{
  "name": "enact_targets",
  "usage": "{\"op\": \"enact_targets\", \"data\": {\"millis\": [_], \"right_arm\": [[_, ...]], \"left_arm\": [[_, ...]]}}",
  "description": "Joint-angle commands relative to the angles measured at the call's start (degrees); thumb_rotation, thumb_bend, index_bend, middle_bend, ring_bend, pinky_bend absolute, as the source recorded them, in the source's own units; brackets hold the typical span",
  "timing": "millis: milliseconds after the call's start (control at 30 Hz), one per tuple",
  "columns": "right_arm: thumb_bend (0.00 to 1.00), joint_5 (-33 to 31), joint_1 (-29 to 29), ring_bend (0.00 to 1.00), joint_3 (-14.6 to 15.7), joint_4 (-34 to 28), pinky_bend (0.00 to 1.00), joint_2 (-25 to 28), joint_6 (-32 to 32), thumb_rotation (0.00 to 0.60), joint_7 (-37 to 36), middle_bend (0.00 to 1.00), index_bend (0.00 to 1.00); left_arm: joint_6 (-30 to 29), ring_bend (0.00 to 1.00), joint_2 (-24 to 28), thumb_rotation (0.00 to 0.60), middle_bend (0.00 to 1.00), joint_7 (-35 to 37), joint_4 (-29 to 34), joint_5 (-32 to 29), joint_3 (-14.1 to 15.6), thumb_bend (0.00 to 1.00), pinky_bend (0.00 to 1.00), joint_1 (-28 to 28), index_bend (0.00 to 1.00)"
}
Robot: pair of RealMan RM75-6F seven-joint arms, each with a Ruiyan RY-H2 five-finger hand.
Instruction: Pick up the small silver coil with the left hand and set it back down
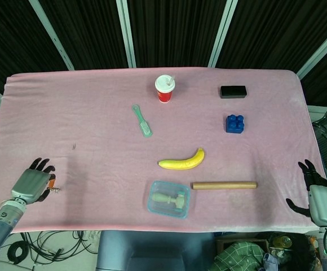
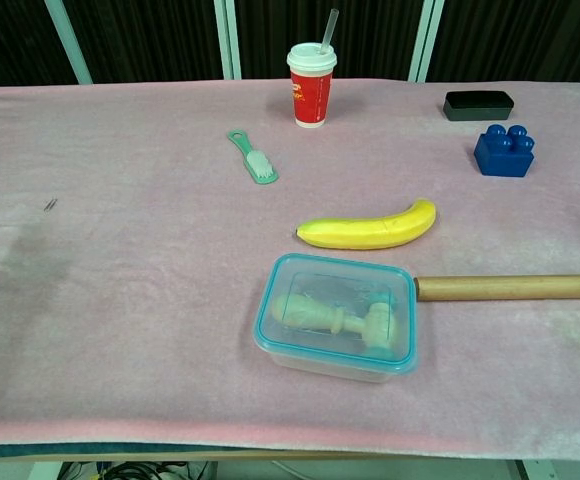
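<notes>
In the head view my left hand (image 1: 31, 183) hovers at the front left corner of the pink table (image 1: 96, 113), fingers curled. It holds a small silver coil (image 1: 56, 189) with an orange end, which pokes out to the right of the fingers. Whether the coil touches the cloth I cannot tell. A tiny silver piece (image 1: 74, 147) lies on the cloth further back and shows in the chest view as the same tiny silver piece (image 2: 49, 205). My right hand (image 1: 317, 195) hangs over the table's right front edge, fingers spread and holding nothing. The chest view shows neither hand.
A red cup with straw (image 1: 164, 88), green brush (image 1: 142, 120), black box (image 1: 233, 91) and blue block (image 1: 234, 123) lie further back. A banana (image 1: 181, 161), wooden rod (image 1: 224, 184) and lidded clear container (image 1: 168, 199) sit near the front middle.
</notes>
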State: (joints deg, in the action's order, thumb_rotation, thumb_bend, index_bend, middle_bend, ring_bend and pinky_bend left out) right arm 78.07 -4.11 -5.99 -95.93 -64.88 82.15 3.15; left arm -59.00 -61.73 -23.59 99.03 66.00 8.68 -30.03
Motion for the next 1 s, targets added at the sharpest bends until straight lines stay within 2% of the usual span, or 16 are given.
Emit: {"op": "enact_targets", "data": {"millis": [33, 433, 633, 767, 1000], "right_arm": [[0.11, 0.01, -0.02, 0.16, 0.04, 0.01, 0.23, 0.02, -0.06, 0.600, 0.07, 0.00, 0.00], [0.11, -0.15, 0.02, 0.16, 0.09, -0.20, 0.23, -0.04, -0.05, 0.600, 0.59, 0.00, 0.00], [0.11, -0.19, 0.02, 0.16, 0.11, -0.23, 0.23, 0.00, -0.14, 0.600, 0.51, 0.00, 0.00], [0.11, -0.31, 0.01, 0.16, 0.12, -0.29, 0.23, 0.02, -0.26, 0.600, 0.55, 0.00, 0.00], [0.11, -0.40, 0.07, 0.16, 0.09, -0.40, 0.23, 0.01, -0.10, 0.600, 0.89, 0.00, 0.00]], "left_arm": [[1.37, 0.00, 0.12, 0.600, 0.22, 2.74, -1.57, 0.07, -0.31, 0.41, 0.00, 0.71, 0.58], [2.70, 0.00, 0.17, 0.600, 0.22, 6.30, -4.27, 2.13, -0.91, 0.41, 0.00, 1.65, 0.58], [0.29, 0.00, 1.78, 0.600, 0.22, 7.98, -3.21, 3.02, -3.23, 0.41, 0.00, 1.89, 0.58], [0.95, 0.00, 3.01, 0.600, 0.22, 8.26, -2.88, 1.99, -4.46, 0.41, 0.00, 1.24, 0.58], [6.98, 0.00, 3.66, 0.600, 0.22, 7.50, -5.84, -3.17, -7.86, 0.41, 0.00, -2.92, 0.58]]}}
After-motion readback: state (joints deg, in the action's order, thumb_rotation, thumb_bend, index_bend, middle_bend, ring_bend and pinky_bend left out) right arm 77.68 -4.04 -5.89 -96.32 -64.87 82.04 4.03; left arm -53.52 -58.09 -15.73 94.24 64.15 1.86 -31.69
